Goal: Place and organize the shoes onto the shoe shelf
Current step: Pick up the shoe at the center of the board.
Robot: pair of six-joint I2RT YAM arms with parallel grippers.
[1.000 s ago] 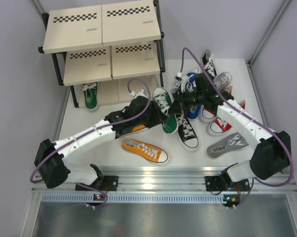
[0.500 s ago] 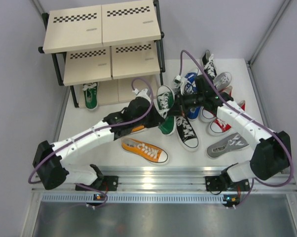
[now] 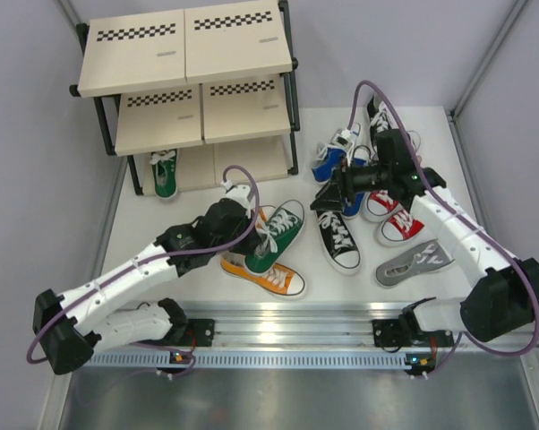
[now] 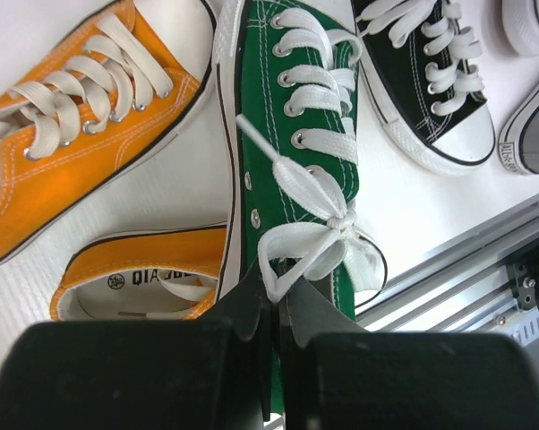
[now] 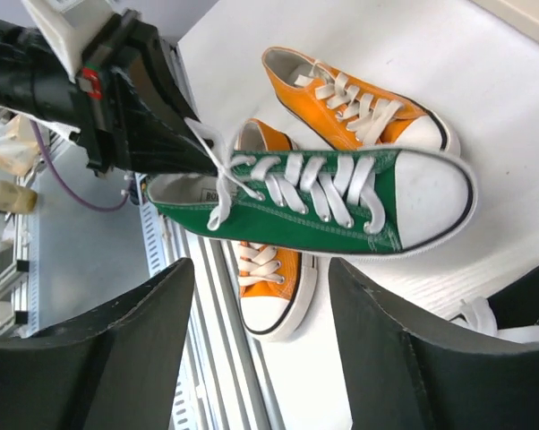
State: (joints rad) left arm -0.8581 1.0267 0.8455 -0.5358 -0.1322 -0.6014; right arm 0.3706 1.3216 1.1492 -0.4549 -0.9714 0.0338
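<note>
A green shoe point(image 3: 278, 235) hangs well above the table, and my left gripper point(image 3: 252, 240) is shut on the rim of its opening, with a lace loop by the fingers. In the left wrist view the gripper point(image 4: 274, 300) pinches the green shoe point(image 4: 296, 134) over two orange shoes point(image 4: 81, 134). My right gripper point(image 3: 328, 197) is open and holds nothing, to the right of the shoe's toe. Its wrist view shows the gripper point(image 5: 260, 349) facing the green shoe point(image 5: 323, 202). The shoe shelf point(image 3: 144, 54) stands at the far left, with another green shoe point(image 3: 165, 172) on its bottom tier.
An orange shoe point(image 3: 268, 276) lies near the front rail, and a second orange one is partly under the left arm. A black shoe point(image 3: 339, 240), a blue shoe point(image 3: 330, 163), red shoes point(image 3: 397, 222) and a grey shoe point(image 3: 413, 264) crowd the right side.
My right gripper let go of the green shoe, opened and rose a little. The left gripper closed on the shoe and carried it toward the near left, over the orange shoes.
</note>
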